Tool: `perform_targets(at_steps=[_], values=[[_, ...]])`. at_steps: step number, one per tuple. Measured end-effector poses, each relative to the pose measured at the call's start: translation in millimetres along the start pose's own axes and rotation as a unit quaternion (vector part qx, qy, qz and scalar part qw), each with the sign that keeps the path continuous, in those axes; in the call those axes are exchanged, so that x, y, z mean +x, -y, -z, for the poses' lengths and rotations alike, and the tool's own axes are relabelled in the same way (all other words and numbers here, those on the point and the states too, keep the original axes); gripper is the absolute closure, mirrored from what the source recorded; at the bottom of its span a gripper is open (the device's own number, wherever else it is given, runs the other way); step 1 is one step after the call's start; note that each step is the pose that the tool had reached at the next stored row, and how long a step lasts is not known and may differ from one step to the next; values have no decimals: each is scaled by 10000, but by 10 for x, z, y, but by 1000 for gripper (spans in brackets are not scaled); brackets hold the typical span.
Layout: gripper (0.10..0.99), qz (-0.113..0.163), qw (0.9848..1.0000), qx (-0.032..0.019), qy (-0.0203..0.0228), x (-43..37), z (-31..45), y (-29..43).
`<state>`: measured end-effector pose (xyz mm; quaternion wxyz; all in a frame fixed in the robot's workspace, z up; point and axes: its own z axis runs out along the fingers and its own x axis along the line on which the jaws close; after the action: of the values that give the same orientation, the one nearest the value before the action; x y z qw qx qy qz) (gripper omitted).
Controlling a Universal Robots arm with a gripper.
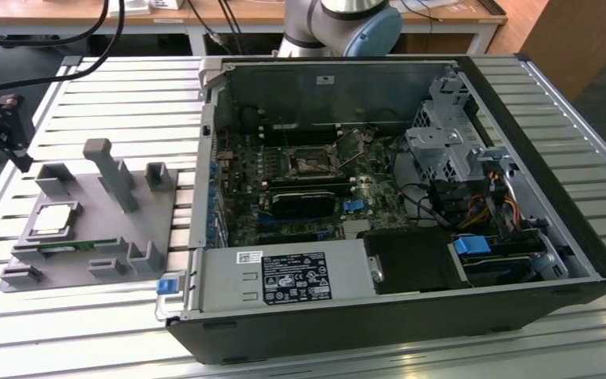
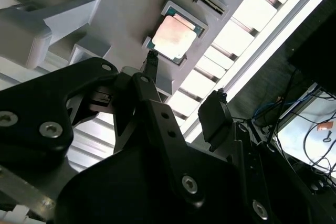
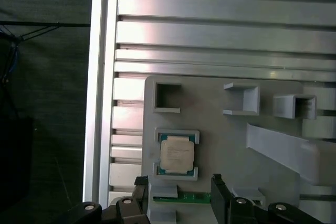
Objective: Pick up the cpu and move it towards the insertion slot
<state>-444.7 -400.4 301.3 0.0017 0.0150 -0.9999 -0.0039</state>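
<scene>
Released pincer (image 3: 178,181) hangs near the cpu (image 3: 177,153), nested in a post-studded grey holder (image 3: 215,148).

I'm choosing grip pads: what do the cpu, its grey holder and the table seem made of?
The cpu: likely a metal lid, matte silvery with a dull sheen, over a greenish board rim. The grey holder: probably plastic; even matte grey, blocky walls. The table: apparently aluminium slats; pale, smooth, catching bright light.

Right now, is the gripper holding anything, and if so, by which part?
Nothing is held. The gripper is open and empty, and the cpu lies untouched in its recess on the grey holder.
</scene>
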Motion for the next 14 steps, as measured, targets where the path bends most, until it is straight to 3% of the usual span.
perform_targets(at_steps=[14], values=[[498,18,10000,0,-1,3,-132,11]])
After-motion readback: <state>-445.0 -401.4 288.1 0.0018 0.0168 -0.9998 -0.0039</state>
